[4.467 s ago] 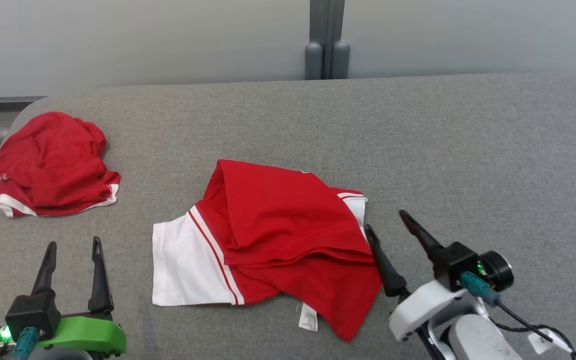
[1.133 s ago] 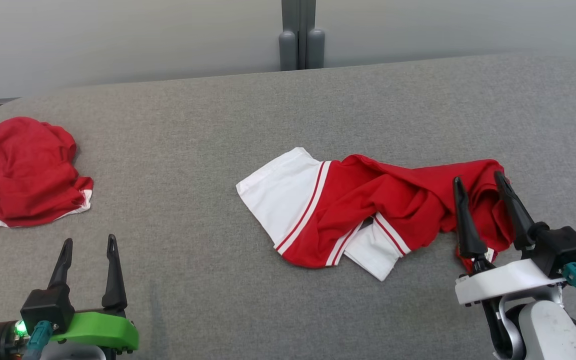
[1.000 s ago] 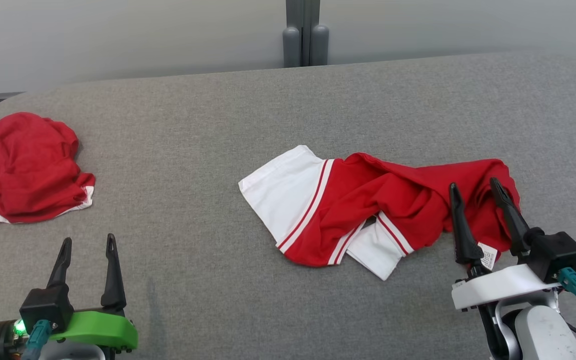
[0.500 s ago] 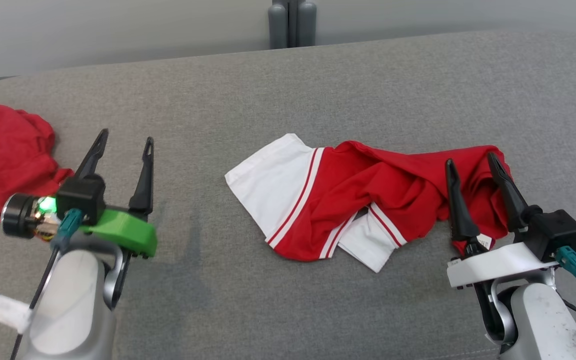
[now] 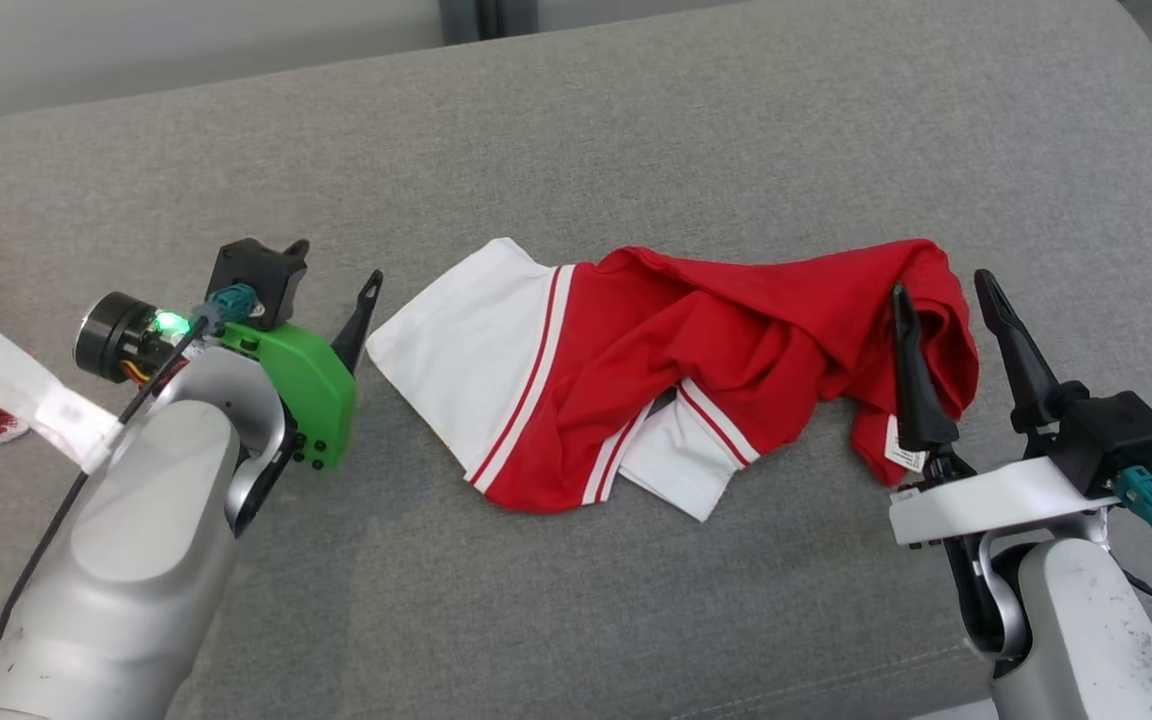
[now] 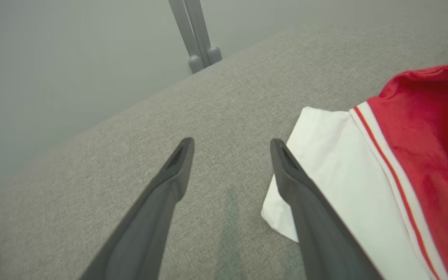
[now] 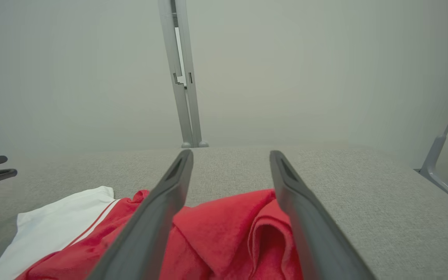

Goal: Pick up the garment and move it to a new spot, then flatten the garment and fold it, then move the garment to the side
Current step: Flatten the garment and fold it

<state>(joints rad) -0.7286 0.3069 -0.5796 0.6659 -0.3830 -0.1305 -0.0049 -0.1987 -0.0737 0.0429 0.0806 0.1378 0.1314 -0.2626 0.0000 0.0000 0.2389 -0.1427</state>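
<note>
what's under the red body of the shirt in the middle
A small white sleeve with red stripes sticks out from under the red body of the garment, lying on the grey cushion. How far the sleeve runs under the folds is covered.

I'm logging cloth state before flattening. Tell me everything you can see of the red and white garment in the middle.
The garment is a red soft-looking top with white sleeves, each with a thin red stripe near the seam. It lies crumpled and stretched sideways on the grey padded surface, a white label at its red end. The open right gripper stands over that end, the open left gripper beside the sleeve corner; contact is unclear.
</note>
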